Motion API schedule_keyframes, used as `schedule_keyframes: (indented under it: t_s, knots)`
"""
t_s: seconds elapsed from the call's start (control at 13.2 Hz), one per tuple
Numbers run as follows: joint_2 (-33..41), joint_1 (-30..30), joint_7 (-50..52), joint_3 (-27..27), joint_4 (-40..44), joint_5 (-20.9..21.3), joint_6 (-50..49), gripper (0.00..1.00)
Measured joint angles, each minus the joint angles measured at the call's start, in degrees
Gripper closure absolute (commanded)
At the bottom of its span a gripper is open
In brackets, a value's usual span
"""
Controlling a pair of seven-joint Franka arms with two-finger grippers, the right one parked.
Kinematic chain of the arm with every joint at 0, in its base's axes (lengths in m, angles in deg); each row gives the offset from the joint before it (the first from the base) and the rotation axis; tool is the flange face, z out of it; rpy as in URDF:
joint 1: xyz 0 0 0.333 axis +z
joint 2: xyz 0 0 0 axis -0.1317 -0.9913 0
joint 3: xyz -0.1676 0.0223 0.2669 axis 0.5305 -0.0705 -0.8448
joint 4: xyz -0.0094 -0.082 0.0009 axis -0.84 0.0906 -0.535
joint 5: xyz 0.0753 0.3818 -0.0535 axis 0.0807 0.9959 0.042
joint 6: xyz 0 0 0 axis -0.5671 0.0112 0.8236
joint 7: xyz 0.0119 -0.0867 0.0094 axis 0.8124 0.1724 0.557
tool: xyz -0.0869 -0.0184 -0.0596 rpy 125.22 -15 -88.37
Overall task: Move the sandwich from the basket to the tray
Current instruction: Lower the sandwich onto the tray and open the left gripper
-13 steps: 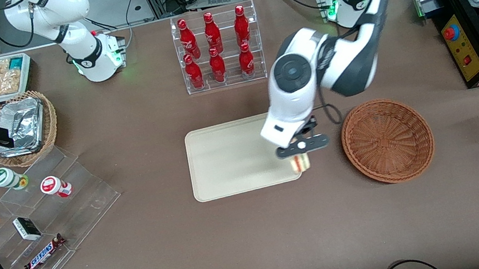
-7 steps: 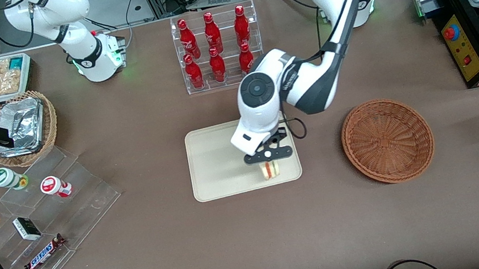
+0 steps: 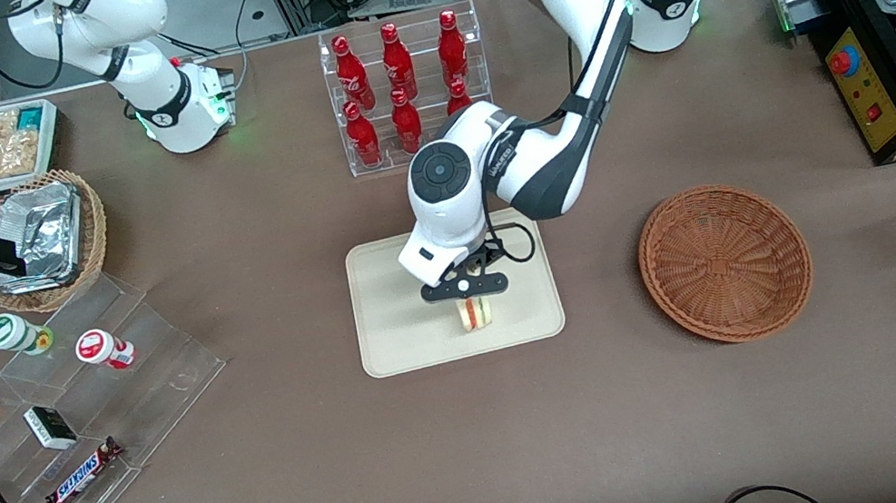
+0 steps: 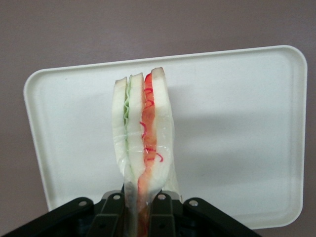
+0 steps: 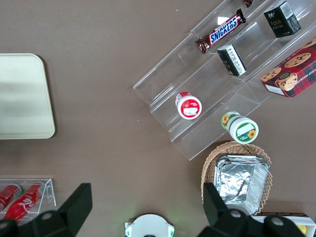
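While the basket (image 3: 725, 263) lies bare of food toward the working arm's end, the gripper (image 3: 465, 288) hangs over the tray (image 3: 398, 334) with its fingers clamped on the sandwich (image 3: 475, 313), so lowering and letting go are what seems left.

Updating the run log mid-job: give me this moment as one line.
phase: carry | tool: shut on sandwich, above tray | sandwich: not yet released | basket: empty
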Motion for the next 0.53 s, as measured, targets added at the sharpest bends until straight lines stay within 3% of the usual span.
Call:
schedule_keyframes:
  t_s: [0.53]
  knots:
    - [-4.5, -0.9, 0.0, 0.0, 2.3, 0.0, 1.8, 1.00]
